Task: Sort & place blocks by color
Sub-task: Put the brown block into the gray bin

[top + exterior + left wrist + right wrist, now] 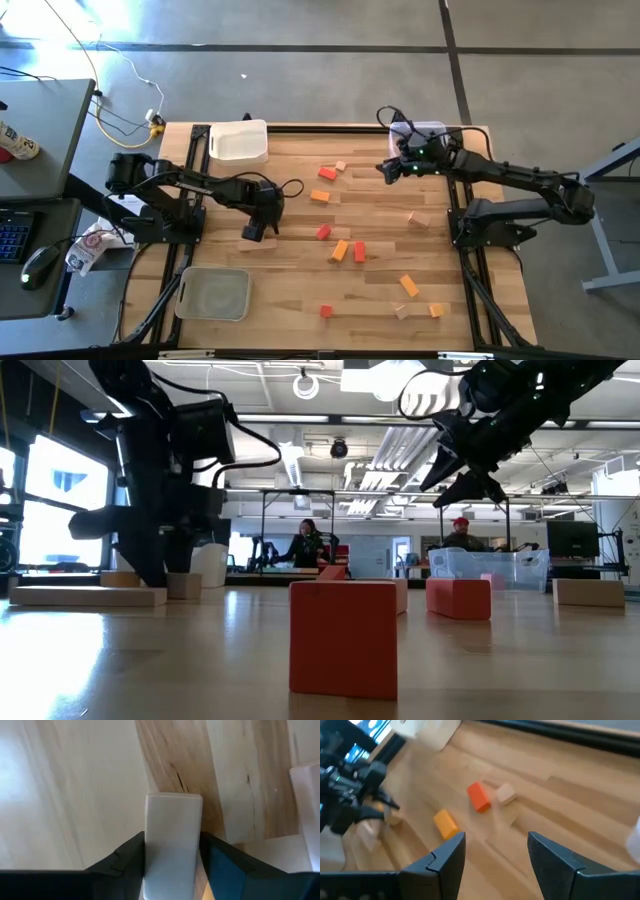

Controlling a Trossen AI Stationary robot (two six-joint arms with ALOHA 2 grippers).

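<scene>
Left gripper was down on the worktop at about nine o'clock from the middle of the scattered blocks. In the left wrist view its fingers stood against both long sides of a pale tan block, touching or all but touching. I judged the grip was forming, but I couldn't tell whether the block was truly pinched.

Handling, as I judged it: plain wood, light, stiff, flat-faced, nothing fragile. The smooth faces might slip under a loose pinch, so I'd have taken it across the narrow width on the two parallel long sides, near its middle, which is how the fingers sat. A second tan piece lay just beside it at three o'clock, close enough to be nudged.

Left arm reached in from the nine o'clock edge, wrist bent steeply down over the block.

Right gripper hung in the air near twelve o'clock, close to the clear tray at the far edge. Its fingers stood apart with nothing between them. Below it I saw a red block, a small tan cube and an orange block.

The rest of the blocks lay loose from the centre toward five o'clock, unsorted. A white tray sat at eleven o'clock and another clear tray at seven.
</scene>
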